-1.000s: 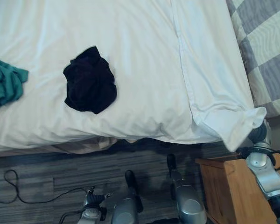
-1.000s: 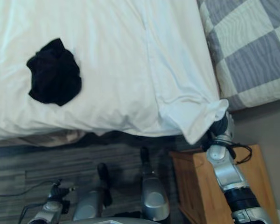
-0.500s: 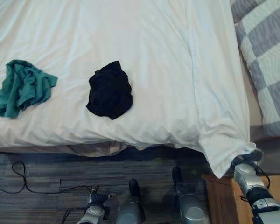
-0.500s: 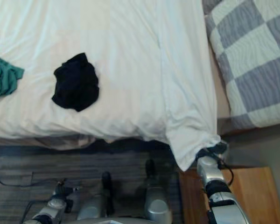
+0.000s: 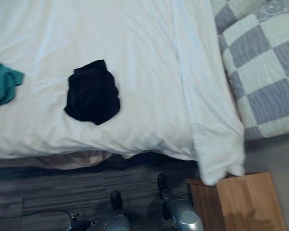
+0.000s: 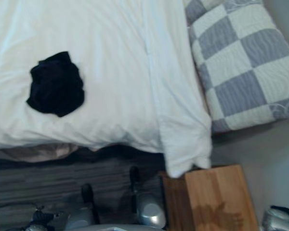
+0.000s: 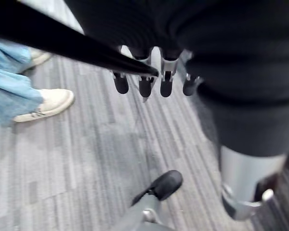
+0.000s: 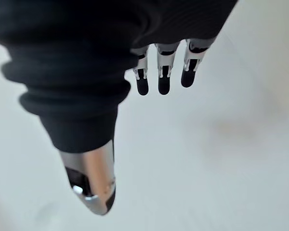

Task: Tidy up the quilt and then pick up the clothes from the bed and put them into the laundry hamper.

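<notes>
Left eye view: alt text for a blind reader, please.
A white quilt covers the bed, its corner hanging over the edge beside a wooden nightstand. A crumpled black garment lies on the quilt, a green garment at the far left edge, and a grey-checked pillow to the right.

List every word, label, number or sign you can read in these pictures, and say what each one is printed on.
None: nothing here carries readable text.
White quilt: plain.
Black garment and green garment: no print or tag visible.
Checked pillow: pattern only.
Wooden bedside table: bare.
White shoe: side markings too blurred to read.
</notes>
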Tool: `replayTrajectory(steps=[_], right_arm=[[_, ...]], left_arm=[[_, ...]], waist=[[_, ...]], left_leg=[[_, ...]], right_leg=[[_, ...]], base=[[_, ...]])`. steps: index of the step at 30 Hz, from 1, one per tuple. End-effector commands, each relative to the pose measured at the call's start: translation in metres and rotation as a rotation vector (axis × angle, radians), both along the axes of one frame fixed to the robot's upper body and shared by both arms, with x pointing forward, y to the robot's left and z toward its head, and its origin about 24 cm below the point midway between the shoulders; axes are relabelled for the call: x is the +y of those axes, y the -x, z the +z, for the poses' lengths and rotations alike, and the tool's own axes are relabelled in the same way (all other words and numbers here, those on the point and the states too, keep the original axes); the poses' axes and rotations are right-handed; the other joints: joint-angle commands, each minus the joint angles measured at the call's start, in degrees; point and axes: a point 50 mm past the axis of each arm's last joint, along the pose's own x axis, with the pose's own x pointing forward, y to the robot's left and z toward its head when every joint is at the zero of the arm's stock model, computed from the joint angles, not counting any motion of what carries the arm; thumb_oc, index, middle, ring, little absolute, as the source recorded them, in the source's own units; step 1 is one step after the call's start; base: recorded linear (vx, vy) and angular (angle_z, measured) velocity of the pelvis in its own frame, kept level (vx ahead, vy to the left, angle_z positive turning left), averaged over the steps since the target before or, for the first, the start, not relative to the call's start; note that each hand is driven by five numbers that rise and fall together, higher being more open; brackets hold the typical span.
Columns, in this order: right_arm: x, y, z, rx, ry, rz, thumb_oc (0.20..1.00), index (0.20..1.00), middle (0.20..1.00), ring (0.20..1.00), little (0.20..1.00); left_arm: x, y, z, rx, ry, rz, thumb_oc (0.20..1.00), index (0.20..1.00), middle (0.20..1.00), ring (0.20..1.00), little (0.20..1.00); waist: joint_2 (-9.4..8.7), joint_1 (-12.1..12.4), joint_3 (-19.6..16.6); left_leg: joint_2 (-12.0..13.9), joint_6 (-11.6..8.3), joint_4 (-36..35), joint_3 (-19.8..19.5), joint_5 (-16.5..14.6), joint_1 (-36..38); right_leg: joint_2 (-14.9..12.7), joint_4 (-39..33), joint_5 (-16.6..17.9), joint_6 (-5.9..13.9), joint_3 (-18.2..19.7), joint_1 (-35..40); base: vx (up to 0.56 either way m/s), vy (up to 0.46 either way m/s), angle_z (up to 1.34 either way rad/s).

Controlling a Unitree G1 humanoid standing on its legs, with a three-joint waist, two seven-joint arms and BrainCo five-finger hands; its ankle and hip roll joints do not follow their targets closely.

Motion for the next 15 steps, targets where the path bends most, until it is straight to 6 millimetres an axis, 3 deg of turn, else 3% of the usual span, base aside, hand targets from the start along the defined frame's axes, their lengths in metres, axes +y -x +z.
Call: replayTrajectory(steps=[1,5,7,8,9,10,13,15], right_arm=[[-0.006,-0.025,0.014,-0.016,0.009,0.151,1.000,1.000,1.000,1.000,1.000],[0.005,-0.051,0.025,-0.212,0.016,0.359,1.000,1.000,1.000,1.000,1.000],[0.025,-0.094,0.061,-0.382,0.052,0.606,1.000,1.000,1.000,1.000,1.000],[0.027,-0.097,0.063,-0.395,0.059,0.633,1.000,1.000,1.000,1.000,1.000],[0.045,-0.123,0.092,-0.487,0.077,0.807,0.278,0.278,0.278,0.278,0.278],[0.048,-0.128,0.098,-0.500,0.083,0.840,0.200,0.200,0.200,0.200,0.200],[0.081,-0.174,0.153,-0.578,0.123,1.117,0.200,0.200,0.200,0.200,0.200],[0.094,-0.186,0.168,-0.599,0.143,1.194,0.200,0.200,0.200,0.200,0.200]], left_arm=[[0.006,0.000,0.002,0.005,-0.039,0.007,1.000,1.000,1.000,1.000,1.000],[0.006,0.006,0.001,0.017,-0.041,0.004,1.000,1.000,1.000,1.000,1.000],[0.002,0.012,-0.001,0.019,-0.035,0.011,1.000,1.000,1.000,1.000,1.000],[0.002,0.012,-0.001,0.019,-0.035,0.011,1.000,1.000,1.000,1.000,1.000],[0.000,0.011,-0.001,0.009,-0.030,0.020,1.000,1.000,1.000,1.000,1.000],[-0.001,0.011,-0.001,0.007,-0.029,0.021,1.000,1.000,1.000,1.000,1.000],[-0.002,0.004,0.000,-0.013,-0.030,0.022,1.000,1.000,1.000,1.000,1.000],[-0.001,0.002,0.001,-0.016,-0.032,0.023,1.000,1.000,1.000,1.000,1.000]], waist=[[1.89,0.9,-0.3],[1.95,1.2,-0.1],[2.20,1.2,0.0],[2.22,1.2,0.1],[2.31,1.3,0.4],[2.32,1.4,0.6],[2.18,2.9,1.9],[2.09,3.5,2.4]], left_leg=[[3.5,0.32,9.4,2.2,-6.1,-5.4],[3.2,0.49,9.7,1.4,-6.2,-5.1],[3.0,0.58,9.9,1.2,-6.5,-5.2],[3.0,0.59,10.0,1.2,-6.5,-5.2],[3.1,0.56,10.2,1.1,-6.6,-5.5],[3.1,0.54,10.2,1.0,-6.7,-5.6],[3.1,0.36,10.7,0.3,-6.8,-6.8],[3.1,0.29,10.8,0.0,-6.7,-7.2]], right_leg=[[-2.0,0.3,-2.2,4.33,0.5,-0.6],[-1.9,0.5,-2.3,4.05,0.4,-0.1],[-2.0,0.4,-2.4,3.98,0.6,0.0],[-2.0,0.4,-2.4,3.98,0.6,0.0],[-2.0,0.3,-2.5,3.92,0.6,-0.2],[-2.0,0.3,-2.5,3.90,0.6,-0.2],[-1.9,0.0,-2.6,3.79,0.2,-0.7],[-1.8,-0.1,-2.6,3.76,-0.1,-0.9]], base=[[0.06,-0.037,-0.06],[0.05,-0.001,-0.04],[0.04,0.045,0.01],[0.03,0.027,-0.06],[0.00,0.000,0.00],[0.00,0.000,0.00],[0.01,-0.033,0.03],[0.00,-0.062,0.01]])
